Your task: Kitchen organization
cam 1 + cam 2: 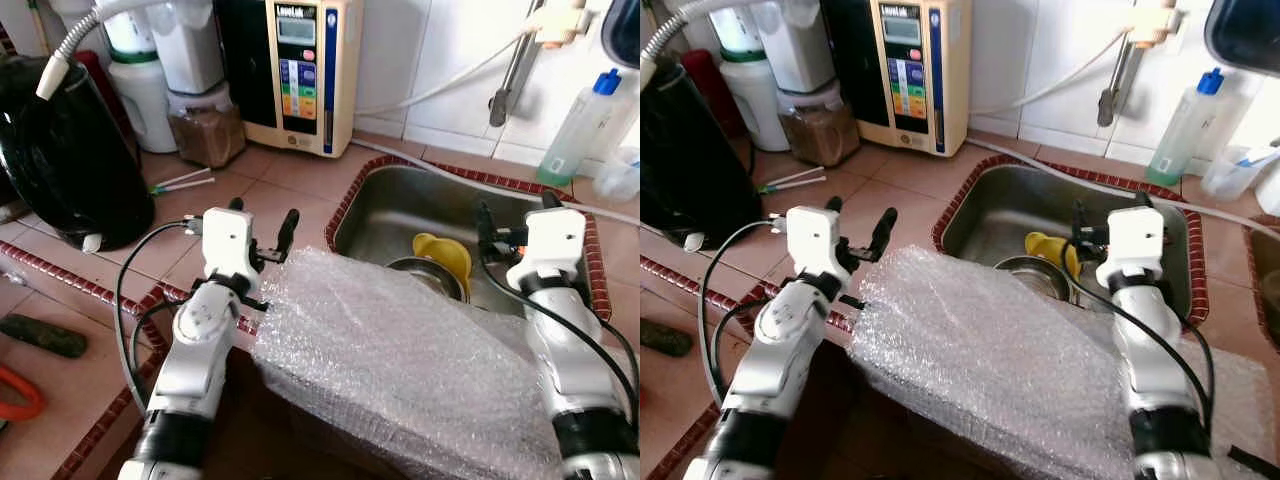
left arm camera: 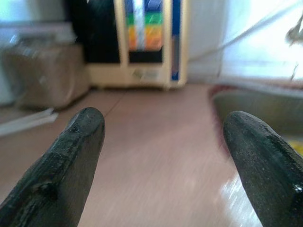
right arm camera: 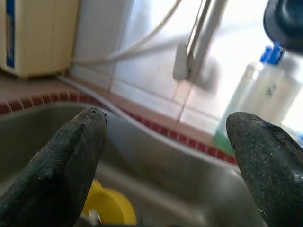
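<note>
Your left gripper (image 1: 262, 218) hangs over the tiled counter (image 1: 280, 180) with its fingers (image 2: 78, 142) spread wide and nothing between them; your right gripper (image 1: 515, 218) is over the sink (image 1: 400, 215), likewise wide open and holding nothing. The head views give you what the wrists miss: a sheet of bubble wrap (image 1: 400, 370) lies draped just behind and between both grippers, its far edge beside the left fingers and reaching over the sink's near rim. Just ahead of it, left of the right gripper, a yellow cup (image 1: 443, 256) sits in the sink against a steel bowl (image 1: 425, 272). The right wrist view shows that cup low between the fingers, plus a faucet pipe (image 3: 201, 38) and a clear bottle (image 3: 265, 94) with a blue cap ahead on the wall side. The left wrist view looks straight at a cream water filter (image 2: 149, 42) with coloured buttons; its printed label is too blurred to read there, and in the head views the top lettering is too small to make out. A black kettle (image 1: 70, 150) stands well left of the left gripper.
</note>
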